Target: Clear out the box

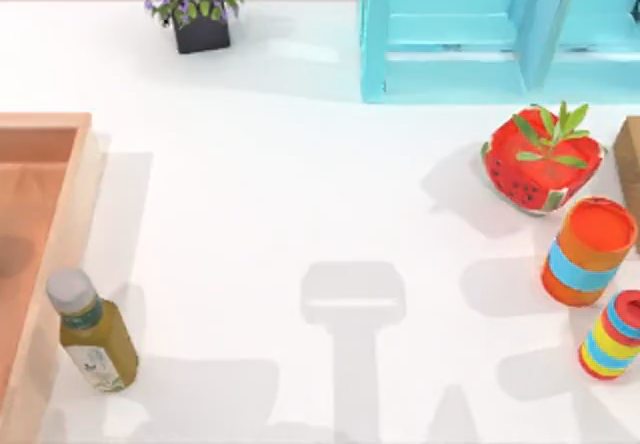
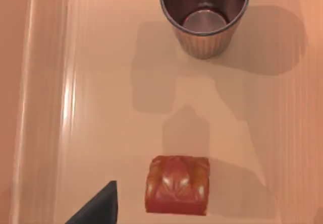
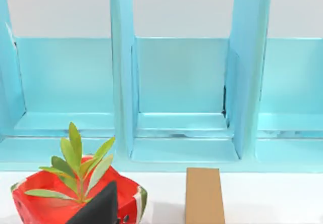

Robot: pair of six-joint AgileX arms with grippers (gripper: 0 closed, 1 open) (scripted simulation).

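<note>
Box (image 1: pixel 75 179) at worktop's left: left end effector, grip state unclear, hangs above its cup (image 2: pixel 204 17) and red block (image 2: pixel 176 185).

A dark, matte, wedge-shaped fingertip (image 2: pixel 98 206) shows on each wrist view.

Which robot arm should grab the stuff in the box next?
Probably the left. Its wrist camera looks straight down into the box, over a metal cup and a small red block. The right arm's camera faces the blue shelf, across the table.
</note>
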